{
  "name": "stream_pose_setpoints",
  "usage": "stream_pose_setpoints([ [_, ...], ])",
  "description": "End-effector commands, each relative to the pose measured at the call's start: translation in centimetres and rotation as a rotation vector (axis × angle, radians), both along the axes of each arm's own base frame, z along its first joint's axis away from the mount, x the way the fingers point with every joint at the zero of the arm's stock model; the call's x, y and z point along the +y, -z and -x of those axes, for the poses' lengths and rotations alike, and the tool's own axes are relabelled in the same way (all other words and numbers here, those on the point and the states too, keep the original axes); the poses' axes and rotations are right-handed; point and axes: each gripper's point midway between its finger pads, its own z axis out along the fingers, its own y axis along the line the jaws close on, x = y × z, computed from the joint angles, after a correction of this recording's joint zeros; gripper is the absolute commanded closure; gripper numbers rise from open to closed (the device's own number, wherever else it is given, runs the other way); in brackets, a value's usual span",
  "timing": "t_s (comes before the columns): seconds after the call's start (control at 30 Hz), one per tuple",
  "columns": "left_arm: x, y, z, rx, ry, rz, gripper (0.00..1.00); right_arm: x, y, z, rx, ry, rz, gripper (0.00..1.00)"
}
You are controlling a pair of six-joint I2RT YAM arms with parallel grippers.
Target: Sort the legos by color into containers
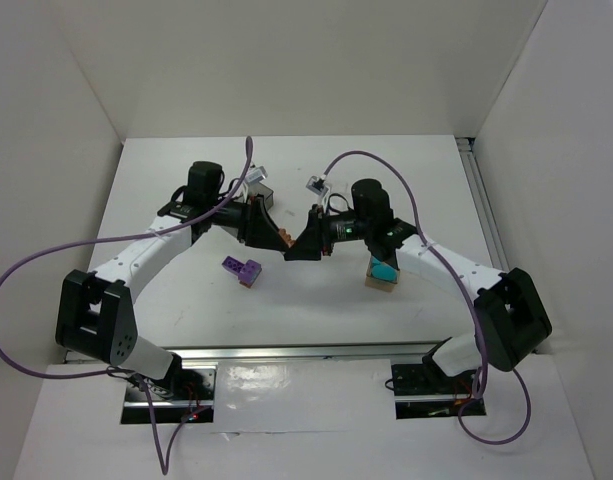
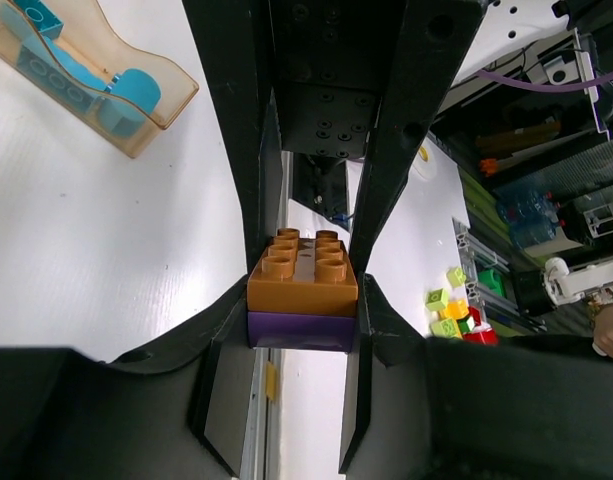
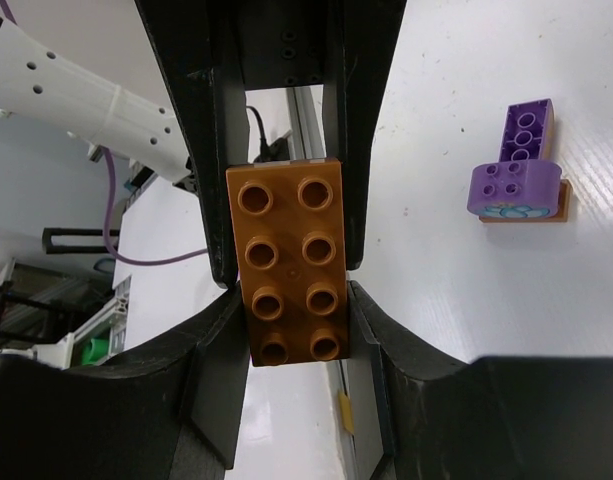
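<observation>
My two grippers meet above the middle of the table, both shut on one stack of bricks. The left gripper grips an orange-brown brick with a purple brick stuck under it. The right gripper grips the long orange-brown brick from the opposite side. A loose purple brick cluster lies on the table below the left gripper. A tan container holding teal bricks sits under the right forearm.
A dark box and a small clear box sit behind the grippers, partly hidden by the arms. White walls enclose the table on three sides. Purple cables loop over both arms. Coloured bricks lie beyond the table edge.
</observation>
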Motion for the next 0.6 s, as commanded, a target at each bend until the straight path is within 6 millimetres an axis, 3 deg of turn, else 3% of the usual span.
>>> stream_pose_setpoints([
  [0.0, 0.0, -1.1, 0.0, -0.068, 0.022, 0.024, 0.62, -0.2, -1.5, -0.5, -0.070, 0.022, -0.024, 0.86],
  [0.07, 0.0, -1.2, 0.1, -0.066, 0.030, 0.030, 0.48, -0.4, -1.5, -0.8, -0.070, 0.031, -0.024, 0.86],
  [0.13, 0.1, -1.5, 0.3, -0.075, 0.031, 0.032, 0.42, -0.4, -1.5, -0.8, -0.070, 0.031, -0.024, 0.86],
  [0.3, 0.3, -1.8, 0.1, -0.094, 0.021, 0.037, 0.43, -0.4, -1.5, -0.8, -0.070, 0.031, -0.024, 0.86],
  [0.57, 0.1, -2.1, -0.2, -0.073, 0.021, 0.050, 0.78, -0.4, -0.9, -0.6, -0.053, 0.022, -0.016, 0.86],
])
